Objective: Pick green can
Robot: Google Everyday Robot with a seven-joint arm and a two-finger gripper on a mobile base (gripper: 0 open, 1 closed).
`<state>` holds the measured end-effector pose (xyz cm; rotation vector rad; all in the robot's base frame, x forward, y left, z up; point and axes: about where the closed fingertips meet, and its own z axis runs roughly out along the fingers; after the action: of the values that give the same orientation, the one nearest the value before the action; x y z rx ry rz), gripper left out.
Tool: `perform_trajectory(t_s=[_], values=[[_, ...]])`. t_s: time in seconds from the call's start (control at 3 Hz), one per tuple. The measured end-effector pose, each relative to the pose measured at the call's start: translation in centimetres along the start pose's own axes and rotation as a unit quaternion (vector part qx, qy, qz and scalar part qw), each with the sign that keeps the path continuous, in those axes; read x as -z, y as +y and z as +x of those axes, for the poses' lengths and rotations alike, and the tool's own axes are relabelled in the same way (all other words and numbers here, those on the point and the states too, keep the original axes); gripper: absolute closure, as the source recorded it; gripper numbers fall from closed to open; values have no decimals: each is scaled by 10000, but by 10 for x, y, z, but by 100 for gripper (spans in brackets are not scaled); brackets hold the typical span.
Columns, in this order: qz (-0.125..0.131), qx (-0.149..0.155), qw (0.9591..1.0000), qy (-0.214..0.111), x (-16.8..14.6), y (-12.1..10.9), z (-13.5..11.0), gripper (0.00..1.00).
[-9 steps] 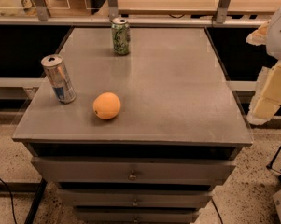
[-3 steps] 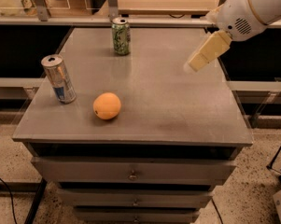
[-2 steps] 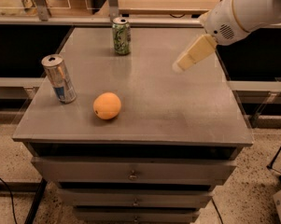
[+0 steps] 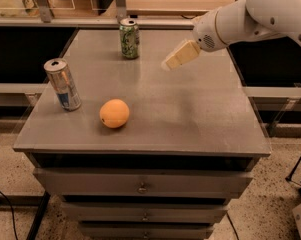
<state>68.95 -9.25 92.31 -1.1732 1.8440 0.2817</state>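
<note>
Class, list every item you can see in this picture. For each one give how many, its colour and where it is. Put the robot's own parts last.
green can: one, green with white markings, upright at the far edge of the top, left of centre.
silver can: one, silver with a blue label, upright near the left edge.
orange: one, orange, on the top towards the front, right of the silver can.
cabinet: one, grey, carries all three items on its flat top.
drawers: three in view, grey, stacked in the cabinet front.
arm: one, white, reaching in from the upper right.
hand: one, beige, in the air above the top, right of the green can and apart from it.
</note>
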Motion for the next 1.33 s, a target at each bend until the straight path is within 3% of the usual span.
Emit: perform_trajectory(t_s=[0.33,0.67,1.0,1.33], values=[[-8,-5,10000,-10,-1,1,0,0],[200,-131,9992,-328,-9,-9,-11,0],[494,-646,9879,-1320,-40,-36,-42,0],[773,-792,9808,-1607,-47,-51,-53,0]])
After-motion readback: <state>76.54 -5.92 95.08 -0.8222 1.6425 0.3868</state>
